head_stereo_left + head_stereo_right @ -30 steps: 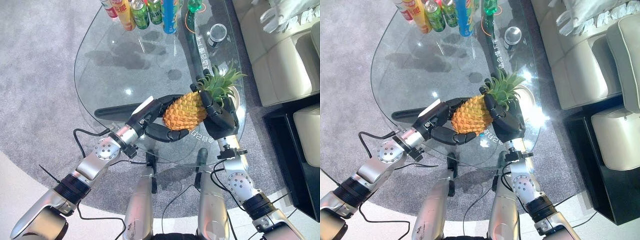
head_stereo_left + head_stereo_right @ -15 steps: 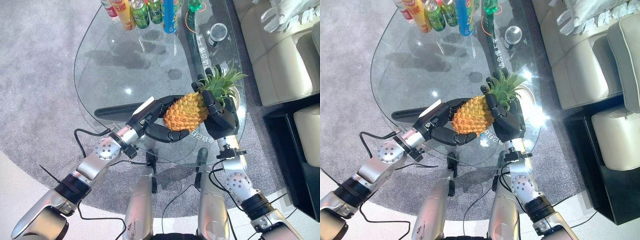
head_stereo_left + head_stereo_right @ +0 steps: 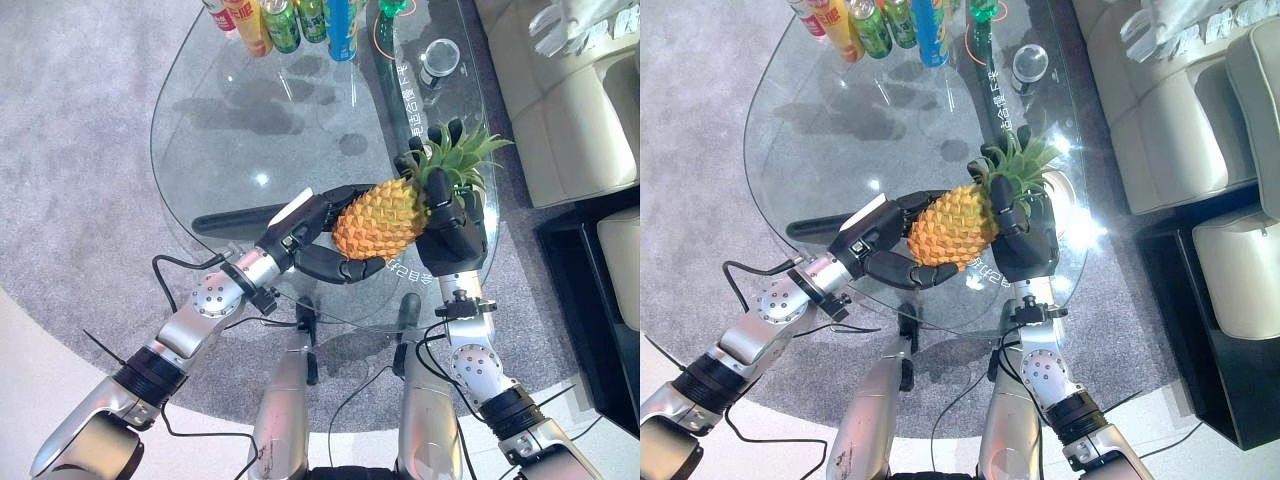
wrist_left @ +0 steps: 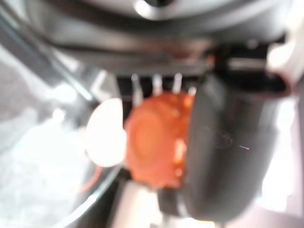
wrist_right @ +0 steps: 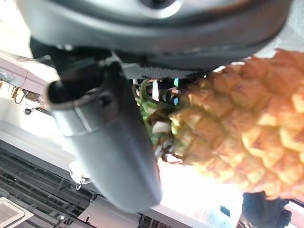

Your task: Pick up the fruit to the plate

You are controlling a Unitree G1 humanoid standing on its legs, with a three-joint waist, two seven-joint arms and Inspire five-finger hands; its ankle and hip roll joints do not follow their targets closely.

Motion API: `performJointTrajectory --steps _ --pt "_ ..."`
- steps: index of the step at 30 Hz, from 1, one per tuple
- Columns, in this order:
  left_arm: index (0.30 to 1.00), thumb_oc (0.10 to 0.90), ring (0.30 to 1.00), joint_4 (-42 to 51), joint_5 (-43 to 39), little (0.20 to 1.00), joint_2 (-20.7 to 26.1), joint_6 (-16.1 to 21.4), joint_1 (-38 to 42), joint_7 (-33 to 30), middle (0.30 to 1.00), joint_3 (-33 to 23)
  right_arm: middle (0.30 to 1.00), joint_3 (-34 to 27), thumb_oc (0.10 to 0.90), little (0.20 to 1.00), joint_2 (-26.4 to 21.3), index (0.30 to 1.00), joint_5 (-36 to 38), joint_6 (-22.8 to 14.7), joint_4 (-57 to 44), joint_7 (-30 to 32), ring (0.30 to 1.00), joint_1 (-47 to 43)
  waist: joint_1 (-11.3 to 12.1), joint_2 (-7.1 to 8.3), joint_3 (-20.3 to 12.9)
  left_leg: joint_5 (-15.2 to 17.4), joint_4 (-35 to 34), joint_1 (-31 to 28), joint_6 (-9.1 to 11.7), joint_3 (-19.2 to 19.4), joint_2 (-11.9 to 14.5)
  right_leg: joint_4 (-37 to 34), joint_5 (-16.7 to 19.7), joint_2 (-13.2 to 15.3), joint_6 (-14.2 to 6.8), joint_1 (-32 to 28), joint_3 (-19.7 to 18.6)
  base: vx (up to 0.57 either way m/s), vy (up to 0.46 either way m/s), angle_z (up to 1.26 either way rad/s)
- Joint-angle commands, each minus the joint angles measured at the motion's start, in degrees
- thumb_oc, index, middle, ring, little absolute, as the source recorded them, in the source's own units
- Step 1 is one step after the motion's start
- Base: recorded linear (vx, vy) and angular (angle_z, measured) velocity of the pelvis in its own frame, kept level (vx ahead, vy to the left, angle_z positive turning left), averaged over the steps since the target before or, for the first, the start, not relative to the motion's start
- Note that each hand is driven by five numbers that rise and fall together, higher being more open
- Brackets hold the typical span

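Both hands cradle the pineapple [image 3: 382, 217] above the glass surface [image 3: 250, 130]: left hand [image 3: 315, 240] curled underneath, right hand [image 3: 450, 235] wrapped near its crown, probably for balance.

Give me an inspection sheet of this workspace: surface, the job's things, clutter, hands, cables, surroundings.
Surface: oval glass table, see-through, with the grey carpet showing beneath it.
Job's things: pineapple held above the table's near right part, leafy crown pointing to the far right; white plate partly hidden under the crown.
Clutter: row of cans and bottles at the far edge; a round glass to their right.
Hands: left hand curled under the fruit's base; right hand curled round its crown end.
Cables: nothing seen apart from the robot's own.
Surroundings: cream sofa to the right; black low unit near it.
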State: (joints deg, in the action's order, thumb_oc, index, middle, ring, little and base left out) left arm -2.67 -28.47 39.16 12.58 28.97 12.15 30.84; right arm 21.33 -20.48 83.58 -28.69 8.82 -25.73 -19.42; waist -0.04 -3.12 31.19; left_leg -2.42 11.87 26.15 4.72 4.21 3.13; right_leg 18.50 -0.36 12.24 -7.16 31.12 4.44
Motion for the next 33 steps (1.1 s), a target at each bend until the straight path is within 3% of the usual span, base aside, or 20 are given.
performJointTrajectory --steps 1,26,27,33 --pt "0.300 0.100 0.300 9.6 3.8 0.200 -1.1 0.4 -1.0 6.0 0.300 5.7 0.300 1.9 0.100 0.200 2.7 0.300 -6.0 -1.3 -16.9 -12.0 0.300 -10.4 -1.6 0.36 -1.4 7.6 7.5 2.0 -3.5 2.5 -8.3 -6.2 1.8 -5.4 1.4 -4.3 4.0 0.00 0.000 0.00" --pt "0.300 0.100 0.300 8.3 3.6 0.200 -1.9 -1.4 -1.5 4.9 0.300 4.6 0.300 1.9 0.100 0.200 3.2 0.300 -6.9 -1.8 -17.2 -13.8 0.300 -10.3 -1.5 0.68 -1.4 7.8 8.4 2.6 -3.6 2.9 -8.0 -5.2 1.7 -5.4 1.4 -3.5 4.2 0.00 0.000 0.00" --pt "0.900 0.800 0.900 7.5 4.2 0.900 -2.2 -1.7 -1.6 4.5 0.900 4.5 0.300 1.9 0.100 0.200 3.2 0.300 -6.9 -1.9 -17.3 -13.9 0.300 -10.1 -1.6 0.76 -1.4 7.8 8.4 2.7 -3.6 2.9 -7.9 -5.2 1.7 -5.4 1.4 -3.3 4.2 0.00 0.000 0.00" --pt "0.900 0.800 0.900 7.5 4.5 0.900 -2.1 -2.2 -2.5 4.5 0.900 4.3 0.300 1.5 0.100 0.200 2.8 0.300 -6.9 -1.8 -17.1 -14.2 0.300 -9.9 -1.4 0.83 -1.4 7.9 8.2 2.2 -3.7 2.9 -8.0 -5.3 1.7 -5.4 1.4 -3.9 4.5 0.00 0.000 0.00"
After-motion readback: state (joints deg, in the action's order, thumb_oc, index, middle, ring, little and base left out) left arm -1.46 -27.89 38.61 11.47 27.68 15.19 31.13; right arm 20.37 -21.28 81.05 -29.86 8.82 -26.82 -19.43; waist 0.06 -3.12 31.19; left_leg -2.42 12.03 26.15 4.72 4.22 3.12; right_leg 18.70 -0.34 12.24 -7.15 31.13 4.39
